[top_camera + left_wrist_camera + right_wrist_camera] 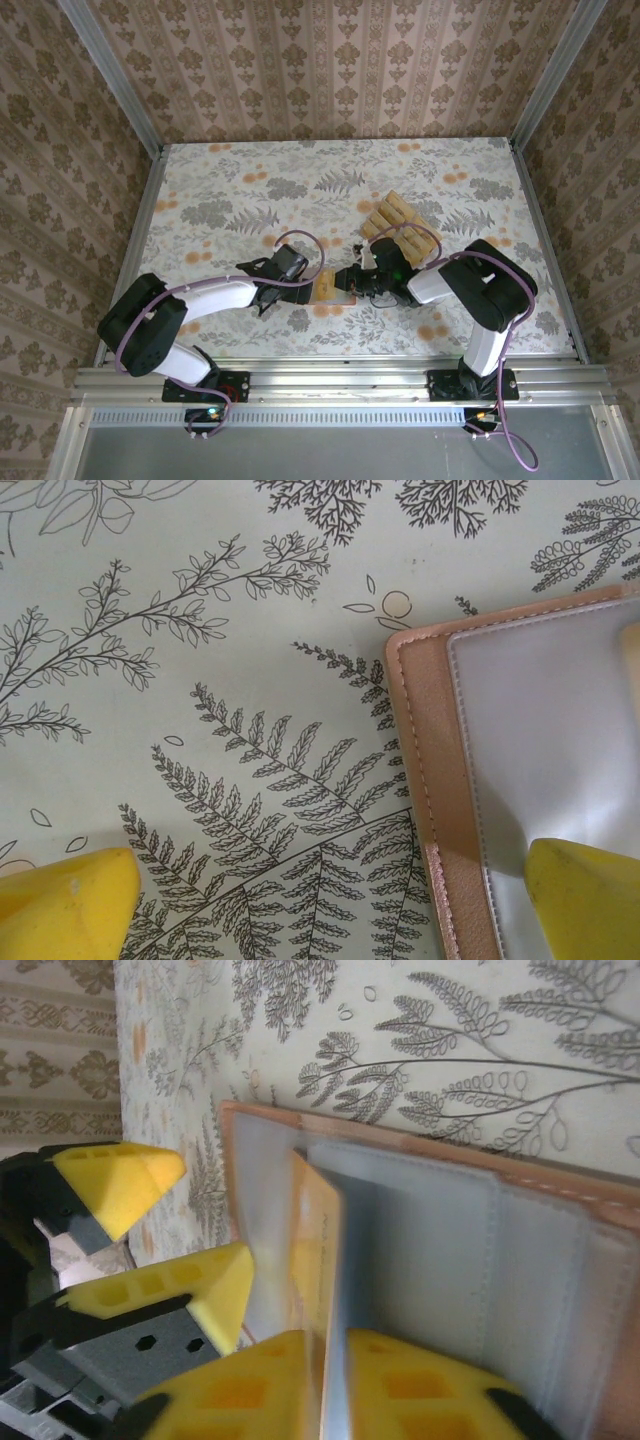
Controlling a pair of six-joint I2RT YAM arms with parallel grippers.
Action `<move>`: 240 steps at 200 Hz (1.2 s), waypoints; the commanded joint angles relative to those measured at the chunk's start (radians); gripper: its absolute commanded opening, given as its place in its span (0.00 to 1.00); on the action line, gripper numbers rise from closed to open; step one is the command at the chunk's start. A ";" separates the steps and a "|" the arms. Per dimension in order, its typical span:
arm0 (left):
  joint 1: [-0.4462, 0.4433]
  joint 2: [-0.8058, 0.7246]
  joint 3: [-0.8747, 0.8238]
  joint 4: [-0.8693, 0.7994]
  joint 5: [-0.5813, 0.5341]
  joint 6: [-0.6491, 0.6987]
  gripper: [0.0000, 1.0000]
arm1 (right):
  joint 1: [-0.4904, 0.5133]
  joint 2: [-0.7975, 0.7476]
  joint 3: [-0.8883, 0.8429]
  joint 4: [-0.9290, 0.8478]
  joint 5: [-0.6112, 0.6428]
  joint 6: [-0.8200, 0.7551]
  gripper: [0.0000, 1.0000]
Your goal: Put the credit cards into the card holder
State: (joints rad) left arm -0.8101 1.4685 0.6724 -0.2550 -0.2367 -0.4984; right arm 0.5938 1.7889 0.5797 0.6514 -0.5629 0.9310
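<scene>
One credit card [318, 1250] stood partly in a slot of the open card holder [450, 1240] on the bench [220, 200]. The right claw [333, 1380] flanked it closely, and I could not tell whether it gripped. The left claw [330, 910], spread wide, rested one finger on the holder. The fanned cards [400, 232] nearby were still to be loaded.

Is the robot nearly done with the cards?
Not nearly. The wallet lies open, the open left gripper over its edge. One card stands on edge in it, flanked by the right gripper. The other cards lie fanned on the table, all to do.
</scene>
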 commanded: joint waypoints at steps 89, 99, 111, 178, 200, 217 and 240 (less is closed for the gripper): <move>0.009 -0.044 -0.040 -0.045 -0.023 -0.032 1.00 | 0.004 -0.132 0.067 -0.385 0.130 -0.143 0.66; 0.009 -0.049 -0.042 -0.043 -0.022 -0.032 1.00 | 0.004 -0.138 0.076 -0.409 0.133 -0.150 0.67; 0.010 -0.056 -0.045 -0.041 -0.023 -0.035 1.00 | 0.005 -0.146 0.084 -0.426 0.134 -0.158 0.67; 0.012 -0.074 -0.060 -0.024 -0.013 -0.039 1.00 | 0.013 -0.150 0.124 -0.489 0.141 -0.178 0.68; 0.012 -0.070 -0.068 -0.012 -0.007 -0.040 1.00 | 0.023 -0.137 0.139 -0.494 0.142 -0.176 0.67; 0.012 -0.065 -0.073 -0.004 -0.003 -0.040 1.00 | 0.032 -0.126 0.149 -0.495 0.145 -0.174 0.67; 0.011 -0.059 -0.081 0.010 0.001 -0.040 1.00 | 0.044 -0.113 0.166 -0.496 0.146 -0.170 0.67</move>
State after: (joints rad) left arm -0.8032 1.4113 0.6075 -0.2577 -0.2359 -0.5240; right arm 0.6209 1.6527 0.7105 0.1963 -0.4431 0.7761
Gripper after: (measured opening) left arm 0.999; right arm 0.674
